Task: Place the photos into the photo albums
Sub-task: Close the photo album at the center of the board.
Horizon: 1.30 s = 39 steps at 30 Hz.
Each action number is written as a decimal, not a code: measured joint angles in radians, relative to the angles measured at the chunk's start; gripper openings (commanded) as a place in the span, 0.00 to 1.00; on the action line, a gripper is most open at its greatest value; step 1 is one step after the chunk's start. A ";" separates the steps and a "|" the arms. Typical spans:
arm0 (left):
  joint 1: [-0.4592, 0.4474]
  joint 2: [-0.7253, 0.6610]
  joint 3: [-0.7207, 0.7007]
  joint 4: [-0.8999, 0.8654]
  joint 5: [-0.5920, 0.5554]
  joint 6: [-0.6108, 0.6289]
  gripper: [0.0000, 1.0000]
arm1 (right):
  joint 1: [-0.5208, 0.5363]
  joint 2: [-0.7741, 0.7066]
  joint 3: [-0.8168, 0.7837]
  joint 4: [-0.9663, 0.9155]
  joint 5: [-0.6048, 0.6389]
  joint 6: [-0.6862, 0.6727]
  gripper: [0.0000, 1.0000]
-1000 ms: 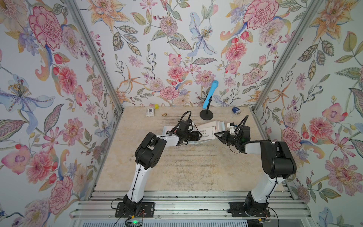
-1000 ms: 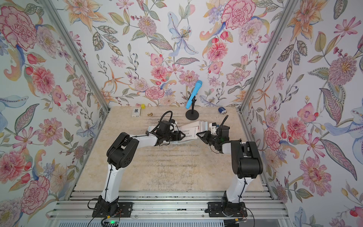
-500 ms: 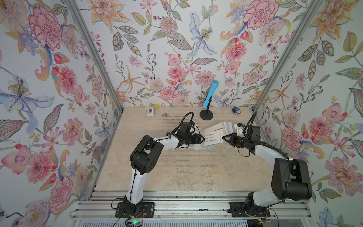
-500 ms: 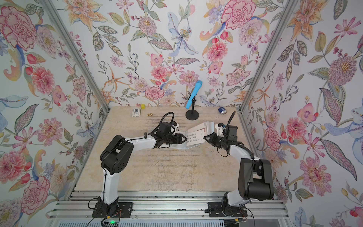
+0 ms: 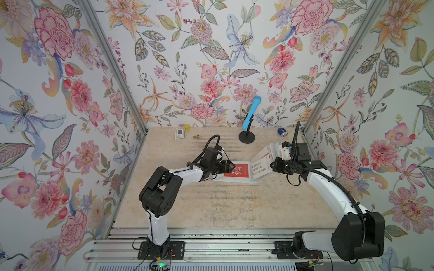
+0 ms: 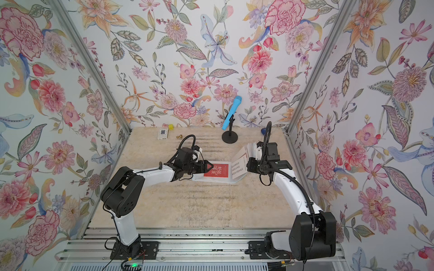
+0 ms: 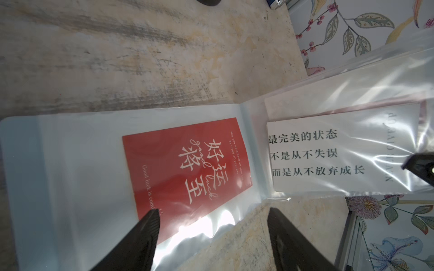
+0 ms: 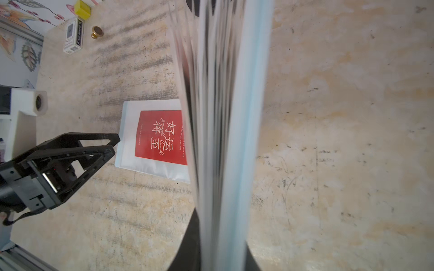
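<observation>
- Both top views. The photo album (image 5: 234, 181) lies open on the table (image 5: 211, 206), on the robot's side of the microphone stand (image 5: 246, 137) and near it.
  - One leaf lies flat and bears a red card (image 5: 236, 170). The other leaves stand raised, with a white card (image 5: 259, 167) facing inward.
  - The right gripper (image 6: 251, 164), to the right of the stand, is clamped on the raised leaves.
  - The left gripper (image 6: 209, 166), to the left of the stand, has its jaws well apart and holds nothing. It sits above the flat leaf.
  - Hazard, as I judge it: nothing visibly pins the flat leaf, so a pull on the raised leaves could drag the whole album across the table.
- Left wrist view. The red card sits skewed under a glossy sleeve.
  - One of the fingers (image 7: 145, 234) overlaps the card's corner in this view. It does not touch the card.
  - Hazard: a press or sweep here could crease the slick plastic or push the card further askew.
- Right wrist view. The raised leaves run edge-on between the right jaws, fanned and blurred. How many are caught cannot be told.
  - Hazard: thin leaves may slip from the pinch one by one and flop over the red card and the left fingertips, covering the working page.
  - A small white box (image 8: 72, 36) and a brass knob (image 8: 97, 32) lie well apart from the album, by the wall to the left of the stand. They look unlikely to interfere.
</observation>
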 measured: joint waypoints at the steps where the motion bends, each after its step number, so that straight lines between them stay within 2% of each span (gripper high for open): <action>1: 0.005 -0.010 -0.018 0.002 -0.003 0.000 0.76 | 0.019 0.009 0.015 -0.014 0.026 -0.003 0.13; 5: 0.019 -0.048 -0.082 0.023 -0.018 0.000 0.76 | 0.116 0.061 0.098 -0.062 0.131 -0.003 0.13; 9: 0.031 -0.082 -0.128 0.047 -0.022 -0.008 0.76 | 0.198 0.131 0.186 -0.083 0.182 -0.003 0.15; 17: 0.074 -0.154 -0.192 0.068 -0.026 -0.008 0.76 | 0.340 0.287 0.344 -0.098 0.256 0.003 0.24; 18: 0.080 -0.164 -0.201 0.069 -0.026 -0.008 0.76 | 0.359 0.305 0.362 -0.100 0.261 0.004 0.28; 20: 0.096 -0.187 -0.222 0.071 -0.030 -0.008 0.76 | 0.401 0.345 0.398 -0.101 0.263 0.008 0.40; 23: 0.118 -0.219 -0.248 0.070 -0.039 -0.008 0.76 | 0.452 0.397 0.439 -0.101 0.256 0.015 0.47; 29: 0.164 -0.292 -0.270 0.061 -0.071 -0.003 0.76 | 0.530 0.464 0.491 -0.106 0.227 0.021 0.52; 34: 0.219 -0.372 -0.302 0.059 -0.082 0.016 0.76 | 0.535 0.464 0.491 -0.097 0.205 0.020 0.54; 39: 0.296 -0.435 -0.328 0.034 -0.108 0.044 0.77 | 0.530 0.392 0.409 -0.028 0.160 0.020 0.59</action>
